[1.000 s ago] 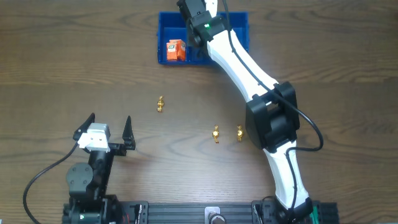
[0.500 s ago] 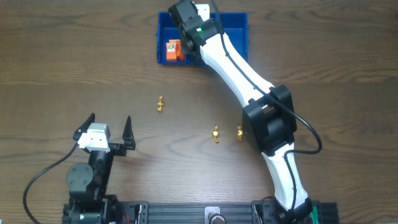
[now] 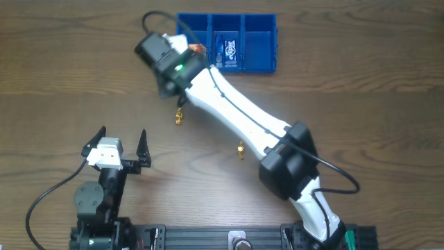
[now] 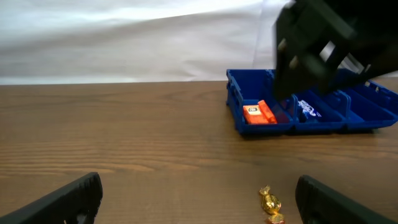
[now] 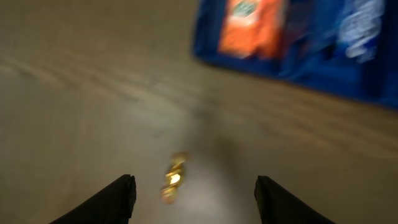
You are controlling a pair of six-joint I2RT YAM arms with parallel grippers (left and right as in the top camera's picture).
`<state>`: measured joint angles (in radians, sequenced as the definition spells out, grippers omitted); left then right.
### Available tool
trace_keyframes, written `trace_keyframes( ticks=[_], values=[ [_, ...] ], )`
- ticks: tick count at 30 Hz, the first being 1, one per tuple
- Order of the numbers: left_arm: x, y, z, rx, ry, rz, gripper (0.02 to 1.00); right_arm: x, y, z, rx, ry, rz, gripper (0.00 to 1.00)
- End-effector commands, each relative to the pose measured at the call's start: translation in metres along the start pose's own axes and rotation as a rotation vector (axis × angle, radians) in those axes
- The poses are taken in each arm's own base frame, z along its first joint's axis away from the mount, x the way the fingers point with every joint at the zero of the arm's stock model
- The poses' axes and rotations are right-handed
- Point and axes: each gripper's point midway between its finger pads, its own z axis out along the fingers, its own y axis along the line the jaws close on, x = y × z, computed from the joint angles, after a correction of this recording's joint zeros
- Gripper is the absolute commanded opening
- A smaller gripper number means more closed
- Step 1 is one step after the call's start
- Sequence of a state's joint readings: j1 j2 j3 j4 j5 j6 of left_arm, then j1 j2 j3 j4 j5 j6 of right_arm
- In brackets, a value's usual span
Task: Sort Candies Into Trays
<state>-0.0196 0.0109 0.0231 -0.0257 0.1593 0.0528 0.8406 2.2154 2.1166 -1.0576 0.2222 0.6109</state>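
Note:
A blue three-part tray (image 3: 259, 43) stands at the table's far edge. Its left part holds an orange candy box (image 4: 258, 112), the middle part a blue-and-white packet (image 3: 227, 50). Gold-wrapped candies lie on the wood, one at the left (image 3: 179, 117) and one in the middle (image 3: 241, 150). My right gripper (image 3: 173, 94) hangs open above the left gold candy (image 5: 173, 177), which lies ahead between its fingers with the tray (image 5: 298, 68) beyond. Near the front left, my left gripper (image 3: 122, 142) is open and holds nothing, with the same gold candy (image 4: 269, 204) just ahead of it.
The right arm (image 3: 236, 118) stretches diagonally across the middle of the table and covers part of it. Bare wood lies to the left and right of the tray. The tray's right part is bare.
The right gripper has swung from over the tray to the left and nearer, and now sits over the left gold candy. The left arm has not moved.

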Motion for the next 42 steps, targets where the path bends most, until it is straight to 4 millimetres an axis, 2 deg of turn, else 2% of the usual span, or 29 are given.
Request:
trace_keyframes(
  ticks=[1, 5, 11, 24, 28, 38, 42],
  values=[
    [0.016, -0.002, 0.001, 0.018, 0.045, 0.002, 0.998, 0.044, 0.019, 0.050, 0.022, 0.130, 0.044, 0.627],
    [0.016, -0.002, 0.001, 0.018, 0.045, 0.002, 0.998, 0.069, 0.033, 0.073, 0.020, 0.190, 0.046, 0.617],
    [0.016, -0.002, 0.001, 0.018, 0.045, 0.002, 0.998, 0.086, 0.031, 0.092, 0.055, 0.230, 0.059, 0.590],
    [0.016, -0.002, 0.001, 0.018, 0.045, 0.002, 0.998, 0.084, 0.014, 0.102, 0.092, 0.249, 0.116, 0.546],
    [0.016, -0.002, 0.001, 0.018, 0.045, 0.002, 0.998, 0.088, 0.005, 0.111, 0.118, 0.270, 0.145, 0.494],
    [0.016, -0.002, 0.001, 0.018, 0.045, 0.002, 0.998, 0.098, 0.004, 0.123, 0.128, 0.298, 0.141, 0.463],
    [0.016, -0.002, 0.001, 0.018, 0.045, 0.002, 0.998, 0.098, 0.005, 0.125, 0.125, 0.294, 0.142, 0.312]
  ],
)
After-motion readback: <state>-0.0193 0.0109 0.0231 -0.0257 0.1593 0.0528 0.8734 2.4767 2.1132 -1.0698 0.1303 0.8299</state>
